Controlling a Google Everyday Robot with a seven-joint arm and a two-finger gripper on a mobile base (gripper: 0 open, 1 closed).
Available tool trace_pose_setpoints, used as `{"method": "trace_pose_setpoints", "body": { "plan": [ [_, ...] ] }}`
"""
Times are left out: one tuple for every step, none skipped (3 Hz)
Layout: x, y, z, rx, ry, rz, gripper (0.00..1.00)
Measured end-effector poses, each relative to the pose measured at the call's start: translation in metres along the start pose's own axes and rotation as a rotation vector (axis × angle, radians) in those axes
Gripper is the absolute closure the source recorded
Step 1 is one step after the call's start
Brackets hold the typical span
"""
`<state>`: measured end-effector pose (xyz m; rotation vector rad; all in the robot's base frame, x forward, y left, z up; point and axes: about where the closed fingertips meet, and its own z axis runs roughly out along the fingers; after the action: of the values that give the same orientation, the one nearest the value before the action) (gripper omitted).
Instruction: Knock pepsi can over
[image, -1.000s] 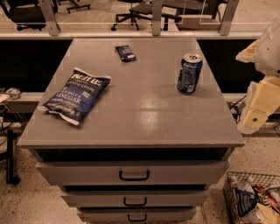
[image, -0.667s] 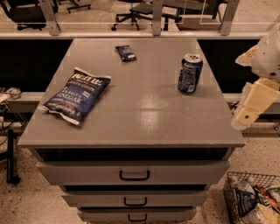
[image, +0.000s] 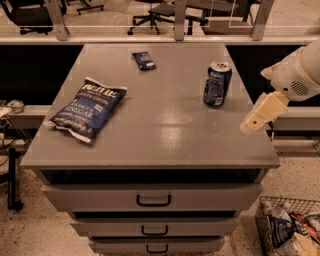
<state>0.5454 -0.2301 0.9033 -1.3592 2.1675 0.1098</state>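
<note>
At the far left edge we see a dark stand and some cables, cut off by the frame and too dim to name. On the grey cabinet top (image: 160, 140), towards its left side, a large blue chip bag (image: 87, 109) lies flat, its near corner reaching close to the left edge. Farther back, near the middle, lies a small dark-blue packet (image: 144, 60), its print too small for us to read. Below the top, the drawers (image: 100, 197) stack downward; the lowest one is cut off at the bottom of the view.

Right of centre, towards the far right of the top, the pepsi can (image: 217, 84) stands upright, silver top showing, well apart from the bag and the packet.

Right of the can, over the cabinet's right edge and nearer to us than the can, hangs the gripper (image: 261, 114), a cream piece slanting down and left from the white arm (image: 300, 72), which runs out of the frame. It is near the can but clear of it, and it is wide open.

In the near right corner a wire basket (image: 290, 201) holds crumpled wrappers, partly cut off. Beyond the far rail, office chairs (image: 165, 12) show their seats and bases
</note>
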Motion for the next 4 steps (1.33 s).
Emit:
{"method": "trace_pose_setpoints", "body": {
  "plan": [
    [-0.012, -0.018, 0.029, 0.012, -0.142, 0.058, 0.0],
    [-0.03, -0.022, 0.051, -0.005, -0.288, 0.104, 0.0],
    [-0.061, -0.018, 0.065, -0.039, -0.419, 0.125, 0.0],
    [-0.106, -0.006, 0.064, -0.084, -0.523, 0.117, 0.0]
  ]
}}
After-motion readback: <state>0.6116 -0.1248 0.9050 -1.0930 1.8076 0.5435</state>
